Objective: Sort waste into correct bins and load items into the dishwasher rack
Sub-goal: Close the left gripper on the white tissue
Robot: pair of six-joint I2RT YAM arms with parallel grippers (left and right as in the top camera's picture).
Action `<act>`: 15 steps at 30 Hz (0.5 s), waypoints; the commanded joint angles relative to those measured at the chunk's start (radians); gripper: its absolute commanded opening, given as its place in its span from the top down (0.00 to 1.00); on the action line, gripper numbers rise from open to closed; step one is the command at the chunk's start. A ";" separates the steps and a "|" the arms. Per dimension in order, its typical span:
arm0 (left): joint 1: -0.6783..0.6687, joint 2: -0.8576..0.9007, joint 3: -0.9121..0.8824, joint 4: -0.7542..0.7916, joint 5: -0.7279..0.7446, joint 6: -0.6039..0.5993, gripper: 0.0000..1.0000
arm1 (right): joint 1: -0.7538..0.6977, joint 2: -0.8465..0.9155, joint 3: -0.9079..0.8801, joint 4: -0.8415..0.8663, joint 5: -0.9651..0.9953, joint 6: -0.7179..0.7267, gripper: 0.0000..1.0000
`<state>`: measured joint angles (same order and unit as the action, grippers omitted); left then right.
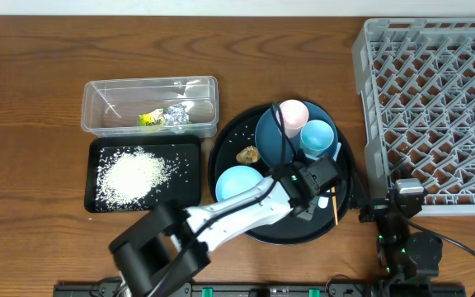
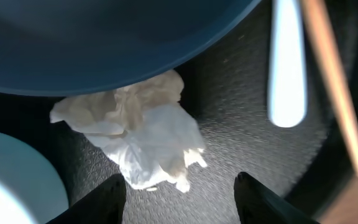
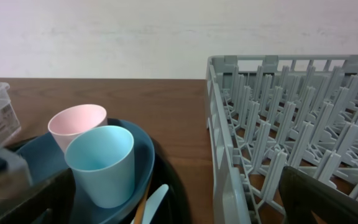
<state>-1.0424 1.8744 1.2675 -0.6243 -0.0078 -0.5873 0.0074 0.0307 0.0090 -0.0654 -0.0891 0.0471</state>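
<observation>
The left tool, jaws apart, hangs over the crumpled wrapper, which lies on the tray tucked against the plate rim and looks light, soft and crushable, best pinched across its bunched middle.

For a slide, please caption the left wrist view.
Open left gripper hovers over crumpled white wrapper beside round dark blue plate.
</observation>
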 commanded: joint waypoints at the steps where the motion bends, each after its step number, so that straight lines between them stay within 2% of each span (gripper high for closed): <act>1: 0.002 0.021 -0.003 0.002 -0.024 -0.018 0.42 | -0.007 0.000 -0.003 -0.002 0.007 -0.011 0.01; 15: 0.002 0.075 -0.004 0.014 -0.057 -0.021 0.43 | -0.007 0.000 -0.003 -0.002 0.007 -0.011 0.01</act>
<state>-1.0424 1.9087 1.2675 -0.6102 -0.0376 -0.6025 0.0074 0.0307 0.0090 -0.0654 -0.0891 0.0471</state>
